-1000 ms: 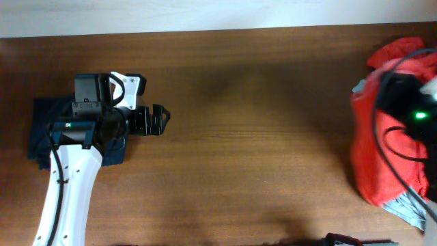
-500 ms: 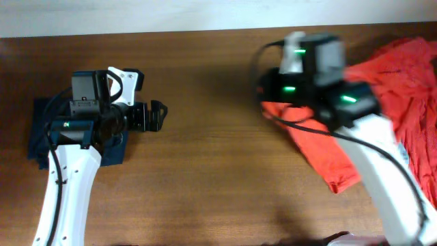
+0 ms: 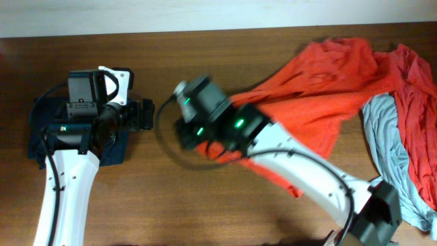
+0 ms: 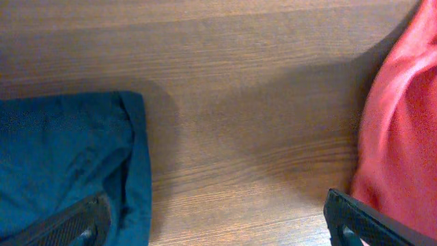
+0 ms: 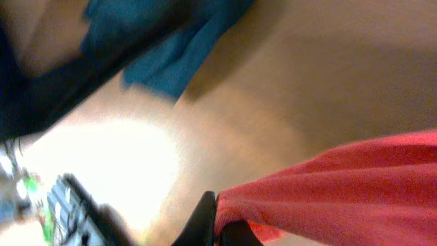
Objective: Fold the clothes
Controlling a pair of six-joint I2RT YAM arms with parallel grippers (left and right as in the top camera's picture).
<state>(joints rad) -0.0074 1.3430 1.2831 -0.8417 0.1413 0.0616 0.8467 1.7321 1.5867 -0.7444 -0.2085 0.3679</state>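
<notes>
Overhead, the wooden table [image 3: 218, 48] carries a folded navy T-shirt [image 3: 37, 137] at its 9 o'clock edge, mostly under the left arm. A heap lies at the 3 o'clock edge, with a red T-shirt [image 3: 416, 109] draped over a grey-blue T-shirt [image 3: 382, 130]. Bare wood lies between the navy T-shirt and the cloth coming in from the right, and nothing else sits on it.

The orange-red T-shirt [image 3: 321, 89] spreads from that heap toward the middle, running from about 2 o'clock down to the centre, where the right arm's white link crosses over it. No print can be made out on it. Its leading edge is in the right gripper [image 5: 217, 222], whose jaws are pressed together on a fold of the fabric. From that pinch the cloth trails off toward 3 o'clock in the right wrist view.

The left gripper [image 3: 145, 115] hangs just past the navy T-shirt's 3 o'clock side with its jaws spread wide and nothing between them. The orange-red cloth lies near it at 3 o'clock, apart from it.

From above, the right fingers are hidden under the wrist housing, and only the right wrist camera shows the pinch, though blurred. The left wrist camera shows one dark fingertip low at each side, the navy hem at 8 o'clock and the orange-red edge at 3 o'clock.
</notes>
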